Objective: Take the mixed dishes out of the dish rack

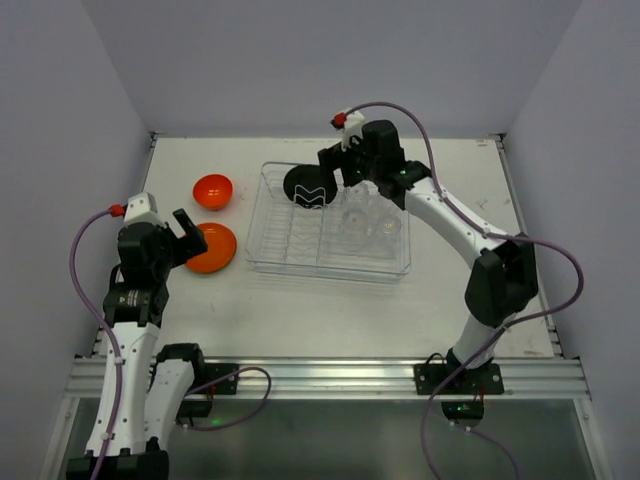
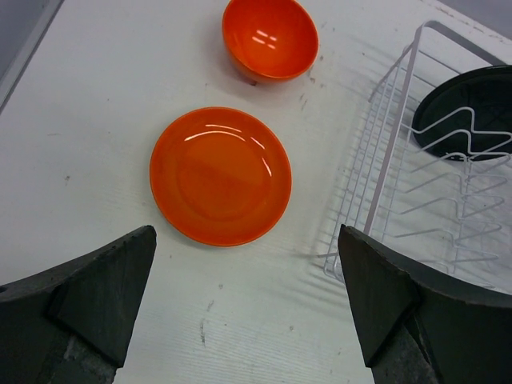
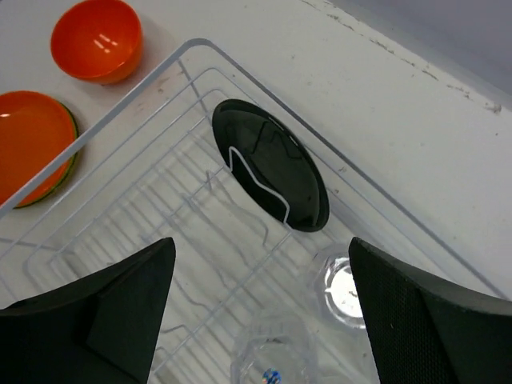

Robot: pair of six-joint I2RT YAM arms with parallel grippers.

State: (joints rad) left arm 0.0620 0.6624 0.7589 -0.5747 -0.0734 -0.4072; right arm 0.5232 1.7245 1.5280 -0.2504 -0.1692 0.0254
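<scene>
The clear dish rack (image 1: 300, 262) stands mid-table. A black plate (image 1: 308, 187) stands upright in its far left slots, and clear tumblers (image 1: 385, 228) sit in its right half. My right gripper (image 1: 335, 170) is open and empty above the black plate (image 3: 272, 164), with two tumblers (image 3: 346, 288) below its fingers. A small orange bowl (image 1: 213, 191) and a red-orange plate (image 1: 210, 248) lie on the table left of the rack. A lime green rim (image 3: 72, 128) shows under that plate. My left gripper (image 1: 190, 238) is open and empty, well above the plate (image 2: 220, 176).
The rack's left end (image 2: 384, 176) and the black plate (image 2: 468, 112) show at the right of the left wrist view, the bowl (image 2: 270, 36) at the top. White walls close in the table on three sides.
</scene>
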